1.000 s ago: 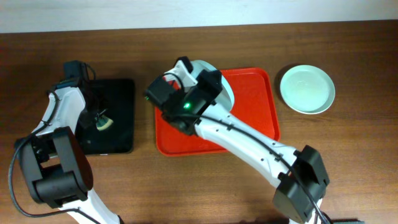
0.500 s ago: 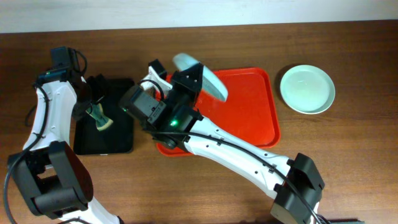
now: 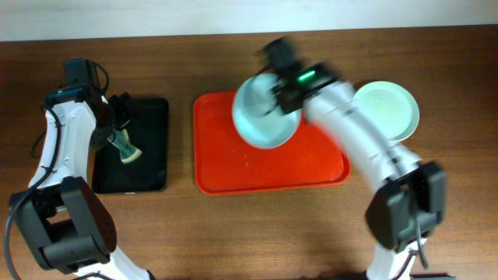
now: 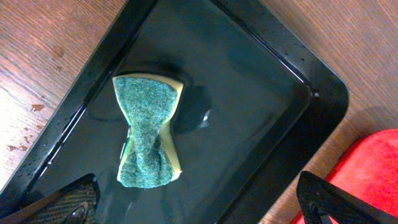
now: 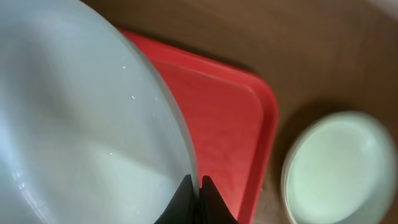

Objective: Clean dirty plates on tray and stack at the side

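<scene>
The pale plate (image 5: 81, 124) in my grip was white shading to mint and glossy. I saw no smear on its face, though the overhead view was too blurred to be sure. My right jaws were clenched on its rim, holding it tilted over the far half of the red tray (image 3: 264, 167), apparently lifted off it. The other plate (image 3: 391, 117) lay on the wooden surface (image 3: 233, 233) just beside the tray's right end, partly under my right arm (image 3: 358, 140), which stretched up from the near edge. My left jaws were released, fingertips (image 4: 62, 202) wide apart above the black tray (image 4: 249, 93). The green sponge (image 4: 148, 140) lay there, pinched at its waist, clear of both tips.
</scene>
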Robot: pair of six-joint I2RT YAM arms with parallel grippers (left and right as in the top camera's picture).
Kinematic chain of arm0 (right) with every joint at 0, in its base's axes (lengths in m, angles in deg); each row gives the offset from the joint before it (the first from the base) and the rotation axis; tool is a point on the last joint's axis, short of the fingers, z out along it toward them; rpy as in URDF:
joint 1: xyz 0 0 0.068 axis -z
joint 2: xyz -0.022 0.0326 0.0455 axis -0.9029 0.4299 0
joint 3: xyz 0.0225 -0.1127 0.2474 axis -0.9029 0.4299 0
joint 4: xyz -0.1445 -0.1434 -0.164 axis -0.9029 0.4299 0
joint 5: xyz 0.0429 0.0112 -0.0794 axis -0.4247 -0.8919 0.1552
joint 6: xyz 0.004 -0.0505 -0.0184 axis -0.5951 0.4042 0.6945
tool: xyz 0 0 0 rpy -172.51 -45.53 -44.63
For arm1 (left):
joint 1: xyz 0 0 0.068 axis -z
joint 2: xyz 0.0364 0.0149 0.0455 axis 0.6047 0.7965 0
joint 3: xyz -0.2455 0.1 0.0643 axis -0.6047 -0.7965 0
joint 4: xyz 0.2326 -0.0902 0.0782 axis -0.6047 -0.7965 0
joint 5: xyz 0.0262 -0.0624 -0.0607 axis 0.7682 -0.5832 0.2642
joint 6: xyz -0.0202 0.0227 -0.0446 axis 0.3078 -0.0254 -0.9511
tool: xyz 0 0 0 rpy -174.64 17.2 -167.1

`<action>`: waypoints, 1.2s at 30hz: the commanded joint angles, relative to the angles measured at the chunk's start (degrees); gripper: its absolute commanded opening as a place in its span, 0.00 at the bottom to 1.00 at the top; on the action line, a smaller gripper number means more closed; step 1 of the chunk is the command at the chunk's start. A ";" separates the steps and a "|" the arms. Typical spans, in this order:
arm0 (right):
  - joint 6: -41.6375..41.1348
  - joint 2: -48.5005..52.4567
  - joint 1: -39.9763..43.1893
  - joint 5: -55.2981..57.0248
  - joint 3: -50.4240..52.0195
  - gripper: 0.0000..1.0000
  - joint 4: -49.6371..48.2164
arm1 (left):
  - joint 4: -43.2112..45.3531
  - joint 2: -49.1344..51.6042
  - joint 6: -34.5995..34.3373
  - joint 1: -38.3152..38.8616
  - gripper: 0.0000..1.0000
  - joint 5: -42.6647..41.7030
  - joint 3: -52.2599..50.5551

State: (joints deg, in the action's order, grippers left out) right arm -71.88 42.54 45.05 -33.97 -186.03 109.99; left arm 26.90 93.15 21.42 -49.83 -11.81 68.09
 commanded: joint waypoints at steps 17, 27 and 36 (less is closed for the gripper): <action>-8.33 -1.46 51.82 -31.80 21.73 0.08 -16.37 | -0.09 -0.87 0.52 -0.20 0.99 -0.55 0.76; -8.07 -2.03 48.17 -30.40 22.34 0.73 -16.87 | -0.09 -0.87 0.52 -0.20 0.99 -0.55 0.76; -7.37 -18.95 46.56 -30.18 22.23 0.99 1.42 | -0.09 -0.87 0.52 -0.20 0.99 -0.55 0.76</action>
State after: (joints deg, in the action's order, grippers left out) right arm -80.95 31.89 92.22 -64.27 -163.91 105.73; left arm 26.85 93.15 21.39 -49.83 -11.96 68.09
